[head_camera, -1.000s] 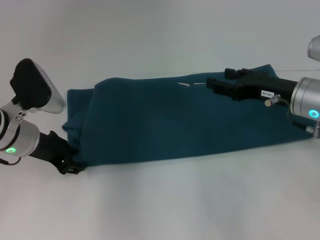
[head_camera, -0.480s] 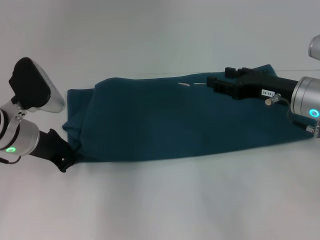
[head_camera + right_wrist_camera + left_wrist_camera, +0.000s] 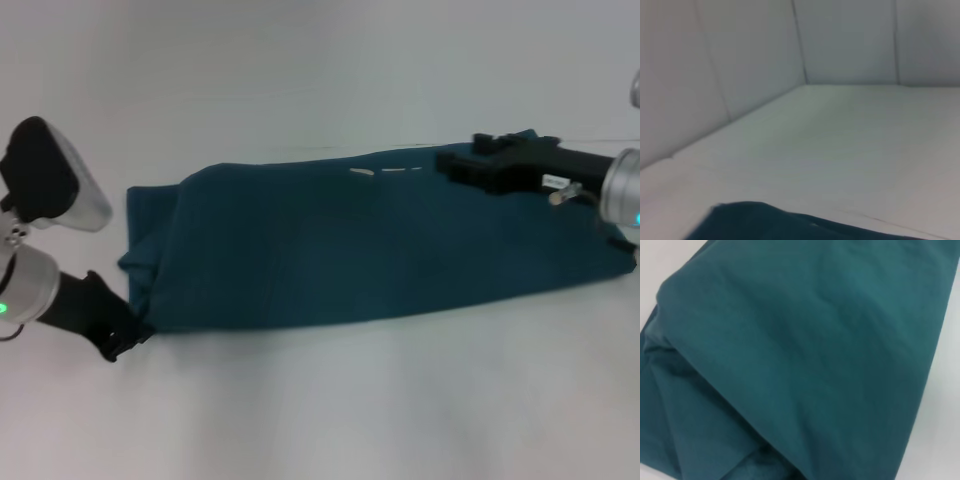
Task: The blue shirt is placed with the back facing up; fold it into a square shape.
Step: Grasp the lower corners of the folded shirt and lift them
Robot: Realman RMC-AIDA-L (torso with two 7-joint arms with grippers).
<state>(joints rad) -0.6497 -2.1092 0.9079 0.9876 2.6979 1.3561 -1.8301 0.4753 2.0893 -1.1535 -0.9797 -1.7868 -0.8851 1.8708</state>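
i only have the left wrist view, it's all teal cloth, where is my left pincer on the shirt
Observer: Your left pincer sits at the near left corner of the blue shirt, which lies as a long band across the white table.
Operator: is it gripping the cloth
Observer: I cannot tell; the head view shows only its black body against the shirt's edge.
Operator: where is the right arm
Observer: The right pincer lies over the shirt's far edge toward the right end, beside a few white marks on the fabric.
Operator: is it a square yet
Observer: No, the band is much wider than it is deep.
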